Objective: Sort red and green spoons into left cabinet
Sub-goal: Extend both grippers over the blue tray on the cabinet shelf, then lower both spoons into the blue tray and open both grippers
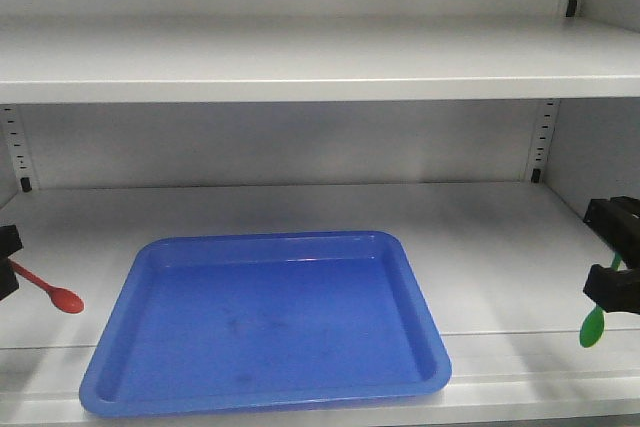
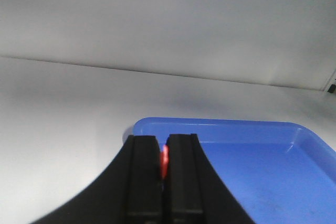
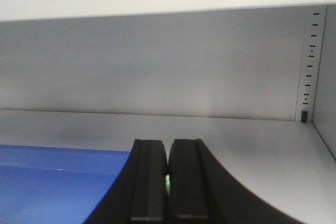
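Note:
The red spoon (image 1: 48, 290) hangs at the far left of the front view, bowl pointing right, held by my left gripper (image 1: 6, 262); a red sliver (image 2: 164, 161) shows between its shut jaws in the left wrist view (image 2: 163, 150). At the far right, my right gripper (image 1: 614, 257) is shut on the green spoon (image 1: 595, 322), whose bowl hangs down; a green sliver (image 3: 167, 183) shows between the jaws of the right gripper (image 3: 168, 153). The blue tray (image 1: 120, 342) lies on the cabinet's lower shelf (image 1: 500, 237) between both grippers.
An upper shelf (image 1: 320, 62) spans the cabinet above the tray. Perforated rails (image 1: 543, 142) run up the back corners, and the right side wall (image 1: 600, 157) stands close to my right gripper.

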`<state>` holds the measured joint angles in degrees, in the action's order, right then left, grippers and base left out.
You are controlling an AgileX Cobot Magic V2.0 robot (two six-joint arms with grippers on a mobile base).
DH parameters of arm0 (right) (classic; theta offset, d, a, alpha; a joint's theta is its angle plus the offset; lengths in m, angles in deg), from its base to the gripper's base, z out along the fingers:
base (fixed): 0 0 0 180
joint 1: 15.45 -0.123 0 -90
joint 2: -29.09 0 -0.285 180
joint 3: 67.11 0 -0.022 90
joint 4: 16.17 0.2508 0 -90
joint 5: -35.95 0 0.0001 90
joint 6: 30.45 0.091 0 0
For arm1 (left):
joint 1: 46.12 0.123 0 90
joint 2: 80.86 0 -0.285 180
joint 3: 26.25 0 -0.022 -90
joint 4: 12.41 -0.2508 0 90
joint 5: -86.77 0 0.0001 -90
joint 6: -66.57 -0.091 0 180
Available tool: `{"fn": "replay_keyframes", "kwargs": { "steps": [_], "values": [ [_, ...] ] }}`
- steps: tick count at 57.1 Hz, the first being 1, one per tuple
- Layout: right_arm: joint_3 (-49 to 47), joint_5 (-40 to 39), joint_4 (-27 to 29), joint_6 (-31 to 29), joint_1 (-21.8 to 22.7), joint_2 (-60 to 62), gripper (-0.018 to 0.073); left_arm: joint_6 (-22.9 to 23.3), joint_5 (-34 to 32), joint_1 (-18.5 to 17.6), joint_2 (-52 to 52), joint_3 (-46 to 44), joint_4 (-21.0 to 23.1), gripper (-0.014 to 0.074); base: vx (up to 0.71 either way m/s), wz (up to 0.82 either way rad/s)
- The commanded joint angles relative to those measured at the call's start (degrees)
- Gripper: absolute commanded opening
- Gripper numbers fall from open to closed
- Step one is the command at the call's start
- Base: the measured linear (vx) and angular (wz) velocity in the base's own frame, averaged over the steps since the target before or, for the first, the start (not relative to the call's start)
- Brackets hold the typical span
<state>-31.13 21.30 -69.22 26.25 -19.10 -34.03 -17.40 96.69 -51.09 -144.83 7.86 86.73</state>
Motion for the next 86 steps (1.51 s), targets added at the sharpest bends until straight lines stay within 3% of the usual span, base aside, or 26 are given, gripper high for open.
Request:
{"fn": "replay_keyframes", "kwargs": {
  "steps": [1,20,29,45,51,59,75,86],
  "values": [
    [-1.72,-2.57,0.54,0.11,0.11,0.74,-0.0009,0.02,1.03,-0.2,0.76,-1.78,3.99,0.0,0.0,0.0],
    [-1.72,-3.06,0.54,0.11,0.11,0.74,-0.0009,0.02,0.89,-0.2,0.76,-1.71,3.99,0.0,0.0,0.0],
    [-1.72,-3.86,0.54,0.11,0.11,0.17,-0.0008,0.02,4.09,-0.2,0.76,-1.71,3.99,0.0,0.0,0.0],
    [-2.61,-22.25,0.18,3.43,0.11,-9.42,0.0012,0.11,18.44,-0.2,-3.72,-3.63,4.08,0.0008,0.0,0.0],
    [-5.7,-28.59,-2.96,5.0,-0.04,-14.52,0.0032,0.43,22.43,-0.26,-8.15,-7.55,4.08,0.0013,0.0,0.0],
    [-13.0,-28.16,-6.8,6.4,-4.76,-21.2,0.008,1.47,25.6,-0.37,-13.8,-14.21,4.13,0.0029,0.0,0.0],
    [-28.67,-18.11,-6.36,7.61,-17.22,-36.5,0.0185,9.61,30.1,-0.67,-25.54,-22.73,4.13,0.0173,0.0,0.0],
    [-35.37,-9.91,-5.11,16.44,-19.9,-42.08,0.0289,10.25,30.46,-2.0,-30.72,-23.42,3.85,0.0425,0.0,0.0]
  ]
}}
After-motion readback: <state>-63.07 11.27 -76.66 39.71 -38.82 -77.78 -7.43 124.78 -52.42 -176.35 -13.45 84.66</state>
